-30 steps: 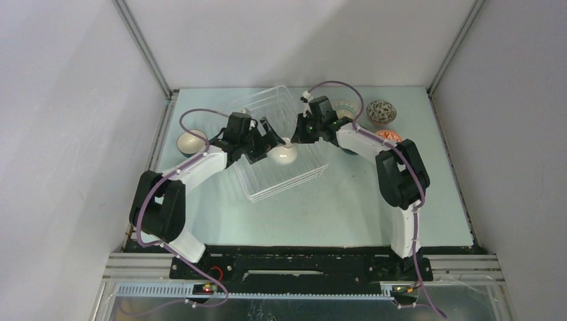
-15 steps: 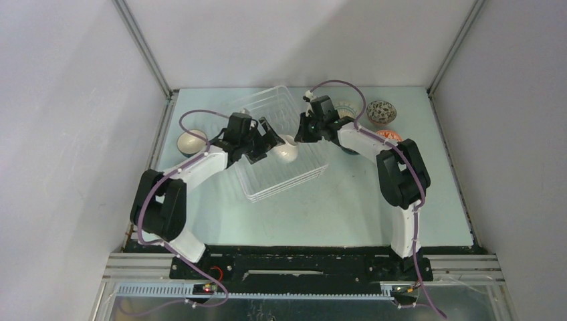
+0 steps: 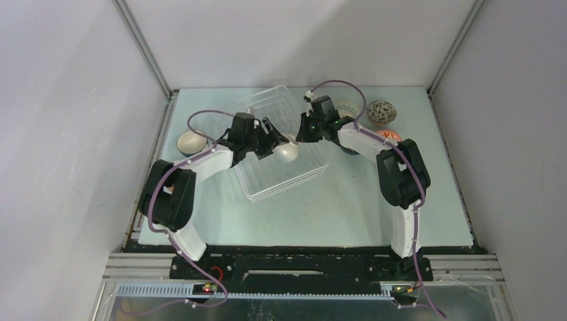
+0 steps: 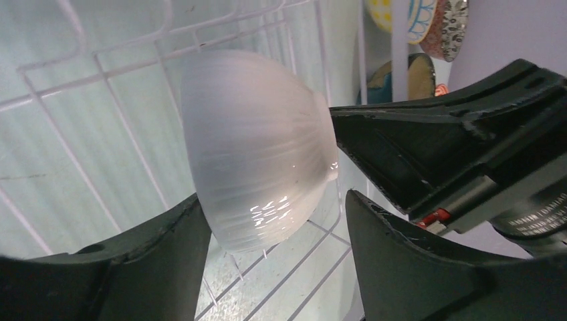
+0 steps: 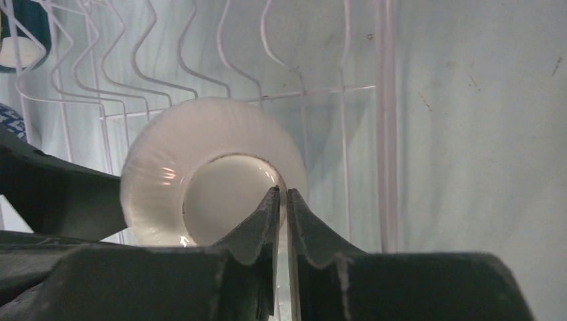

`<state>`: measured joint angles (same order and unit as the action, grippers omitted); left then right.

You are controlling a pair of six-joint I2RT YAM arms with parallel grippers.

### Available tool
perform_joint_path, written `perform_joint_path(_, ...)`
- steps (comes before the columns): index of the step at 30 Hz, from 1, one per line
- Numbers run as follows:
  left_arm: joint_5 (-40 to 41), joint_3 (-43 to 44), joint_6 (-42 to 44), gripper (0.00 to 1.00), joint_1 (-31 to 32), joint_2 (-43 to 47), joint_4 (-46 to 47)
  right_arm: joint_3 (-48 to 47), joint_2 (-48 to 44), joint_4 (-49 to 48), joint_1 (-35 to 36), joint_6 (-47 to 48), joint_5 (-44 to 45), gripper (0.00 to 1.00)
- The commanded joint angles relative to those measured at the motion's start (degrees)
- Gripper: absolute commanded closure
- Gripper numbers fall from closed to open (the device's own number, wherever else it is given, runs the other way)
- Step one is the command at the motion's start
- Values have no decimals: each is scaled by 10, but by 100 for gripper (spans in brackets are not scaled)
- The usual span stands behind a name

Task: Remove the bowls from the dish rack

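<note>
Left gripper (image 4: 274, 204) has closed in, jaws apart, around one glossy ribbed white bowl (image 4: 257, 160); I see right gripper (image 5: 281, 194) pinching its foot ring over one wire rack (image 3: 284, 180).

Seven bowls (image 3: 381, 112) and one dish rack (image 3: 269, 182).

bright even light, soft shadows, glare on white bowl (image 4: 257, 147)

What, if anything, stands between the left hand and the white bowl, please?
Nothing visible does: the white bowl lies between the open fingers of the left hand, over the rack, while the right hand pinches its foot ring.
</note>
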<state>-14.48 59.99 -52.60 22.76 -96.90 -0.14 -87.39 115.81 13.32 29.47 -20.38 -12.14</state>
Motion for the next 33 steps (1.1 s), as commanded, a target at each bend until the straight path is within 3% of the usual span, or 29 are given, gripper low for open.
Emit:
perform_joint_path(1, -32, -6, 4, 28, 4, 9, 65, 10, -11, 49, 6, 15, 0, 84)
perform_joint_path(12, -54, -4, 9, 48, 8, -7, 105, 19, -27, 40, 5, 11, -5, 80)
perform_joint_path(20, -57, -2, 17, 71, 8, -13, 119, 18, -33, 39, 8, 11, 1, 79)
perform_joint_path(31, -86, -7, 20, 90, 8, -10, 176, 22, -61, 46, 13, 10, 15, 78)
perform_joint_path(33, -100, -10, 18, 99, 8, -10, 198, 22, -66, 47, 13, 10, 18, 78)
